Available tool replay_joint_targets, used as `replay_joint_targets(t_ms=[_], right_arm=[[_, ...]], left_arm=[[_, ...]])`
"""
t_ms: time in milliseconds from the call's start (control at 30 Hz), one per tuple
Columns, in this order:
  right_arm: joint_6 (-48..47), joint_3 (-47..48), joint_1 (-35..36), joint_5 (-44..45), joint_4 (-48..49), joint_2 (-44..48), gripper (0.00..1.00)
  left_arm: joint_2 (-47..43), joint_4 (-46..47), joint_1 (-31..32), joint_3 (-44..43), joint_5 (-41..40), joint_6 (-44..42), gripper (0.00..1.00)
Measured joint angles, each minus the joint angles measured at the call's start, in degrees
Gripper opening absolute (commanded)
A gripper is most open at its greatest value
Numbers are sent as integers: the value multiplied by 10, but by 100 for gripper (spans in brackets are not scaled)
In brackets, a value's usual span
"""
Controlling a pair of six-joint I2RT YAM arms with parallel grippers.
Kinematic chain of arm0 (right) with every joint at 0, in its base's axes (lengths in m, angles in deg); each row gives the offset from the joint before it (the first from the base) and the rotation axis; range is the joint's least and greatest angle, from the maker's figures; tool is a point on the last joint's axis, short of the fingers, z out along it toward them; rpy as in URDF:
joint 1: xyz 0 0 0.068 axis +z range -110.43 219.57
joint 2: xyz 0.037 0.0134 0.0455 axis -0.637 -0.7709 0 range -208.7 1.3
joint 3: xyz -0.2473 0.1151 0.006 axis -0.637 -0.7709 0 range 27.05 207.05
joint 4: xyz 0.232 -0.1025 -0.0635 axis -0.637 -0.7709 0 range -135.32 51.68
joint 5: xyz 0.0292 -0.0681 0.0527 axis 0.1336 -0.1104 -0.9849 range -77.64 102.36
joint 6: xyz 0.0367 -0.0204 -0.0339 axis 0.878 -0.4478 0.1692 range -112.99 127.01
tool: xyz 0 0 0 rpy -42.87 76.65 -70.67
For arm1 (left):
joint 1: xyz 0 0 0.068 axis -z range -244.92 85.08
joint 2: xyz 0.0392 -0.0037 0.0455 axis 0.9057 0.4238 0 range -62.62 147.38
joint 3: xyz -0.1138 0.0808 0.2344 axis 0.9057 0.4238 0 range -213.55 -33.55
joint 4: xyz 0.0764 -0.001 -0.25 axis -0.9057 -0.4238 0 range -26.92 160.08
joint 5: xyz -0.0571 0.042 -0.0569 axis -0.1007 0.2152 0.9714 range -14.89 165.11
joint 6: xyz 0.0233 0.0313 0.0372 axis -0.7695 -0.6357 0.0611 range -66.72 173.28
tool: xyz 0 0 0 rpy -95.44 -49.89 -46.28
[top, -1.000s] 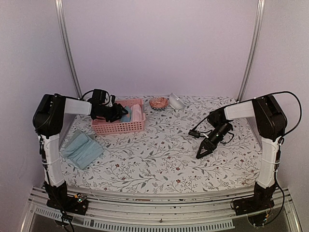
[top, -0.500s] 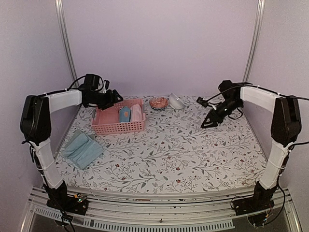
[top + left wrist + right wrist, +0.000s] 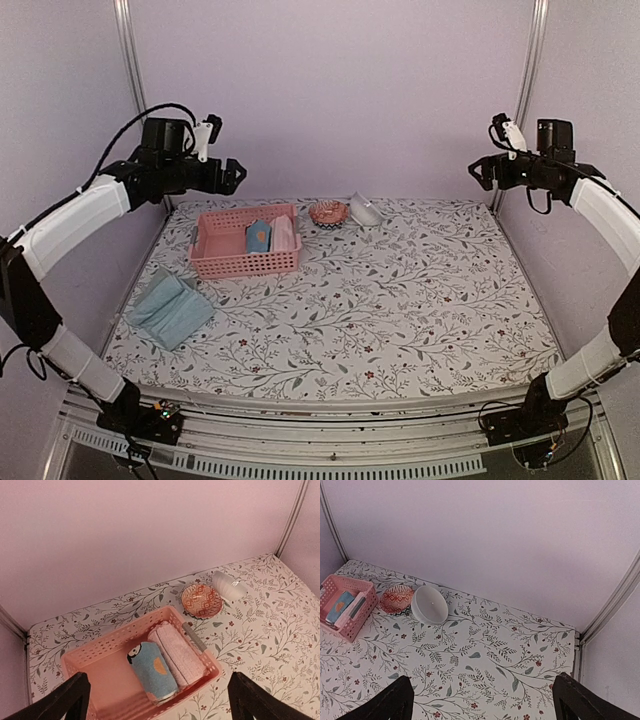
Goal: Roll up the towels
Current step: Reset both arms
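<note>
Left tool (image 3: pixel 230 172) and right tool (image 3: pixel 482 170) hover wide open, empty; pink towel (image 3: pixel 177 652) and blue towel (image 3: pixel 150 672) rolled in basket (image 3: pixel 245 265), teal towel (image 3: pixel 170 308) on tabletop (image 3: pixel 400 310)

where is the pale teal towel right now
Top view, left side: the pale teal towel lies on the table, outside the pink basket, off its near-left corner.
</note>
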Motion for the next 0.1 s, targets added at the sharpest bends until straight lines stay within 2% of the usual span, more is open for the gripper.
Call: replay_joint_targets(t_ms=[100], right_arm=[[20, -46, 1, 15, 35, 21, 99]], left_arm=[[-28, 17, 1, 48, -20, -37, 99]])
